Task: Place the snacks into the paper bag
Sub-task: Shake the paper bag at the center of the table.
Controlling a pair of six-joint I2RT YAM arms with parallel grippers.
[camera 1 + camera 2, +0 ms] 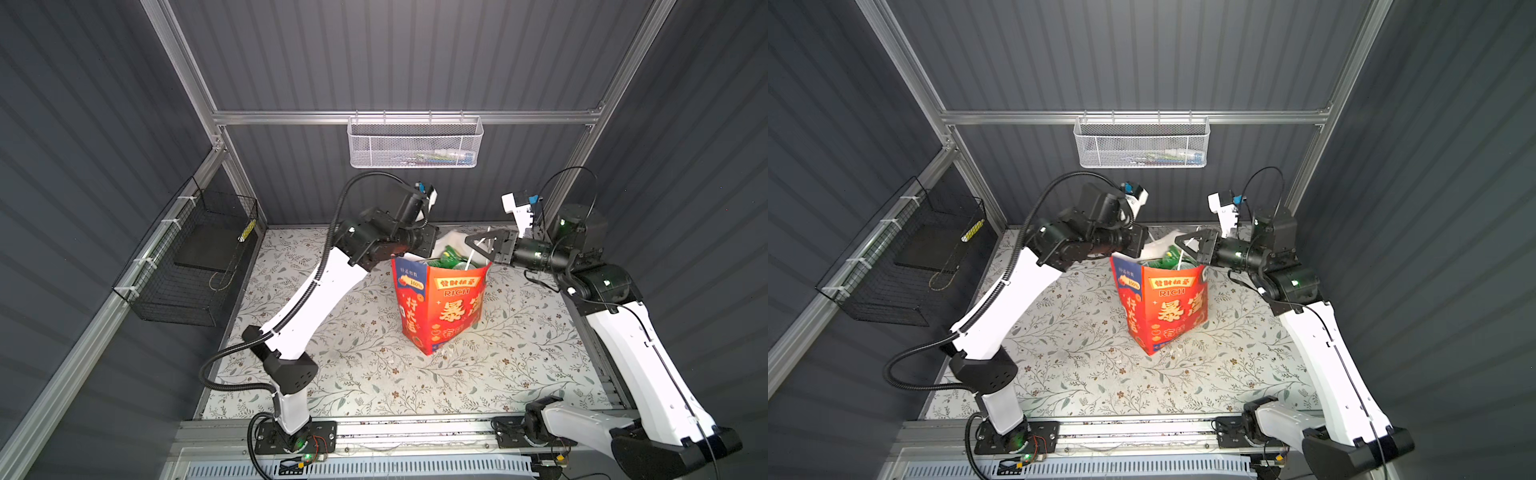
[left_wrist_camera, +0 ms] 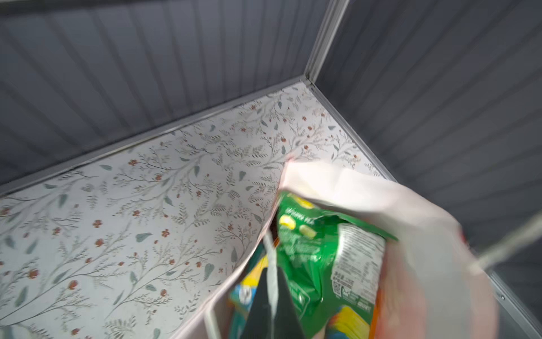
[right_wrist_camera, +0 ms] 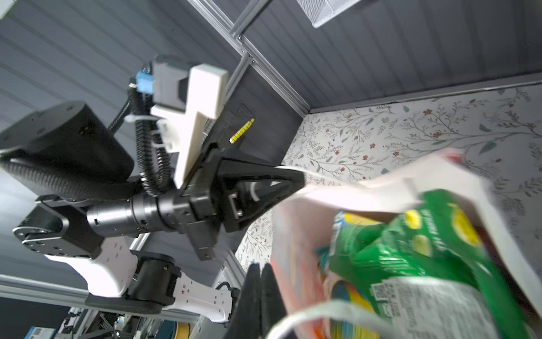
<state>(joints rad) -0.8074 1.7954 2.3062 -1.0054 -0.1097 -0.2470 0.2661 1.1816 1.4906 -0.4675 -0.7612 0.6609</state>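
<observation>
Now the paper bag (image 1: 440, 307) stands up tall in the middle of the picture in both top views, on the flowery table (image 1: 365, 374). Its long side goes up and down, and its open mouth is at the top. The snacks (image 1: 451, 255) are inside the bag. A green packet (image 2: 311, 258) sits on top of the pile. I see no snack lying out on the table, so I think the job is nearly done.

The mouth of the bag sits right between the two arms. The left gripper (image 3: 299, 180) is at the upper left edge of the mouth. It is squeezed tight on a white cord handle (image 2: 271, 255) of the bag. The right gripper (image 1: 469, 243) is at the upper right edge of the mouth, and its jaws are pressed together too. A second cord (image 3: 322, 308) runs across it, but I cannot tell if it is pinched.

Both arms look just as close to the bag. The bag is below both sets of jaws. I think a pull to one side could tip it.
</observation>
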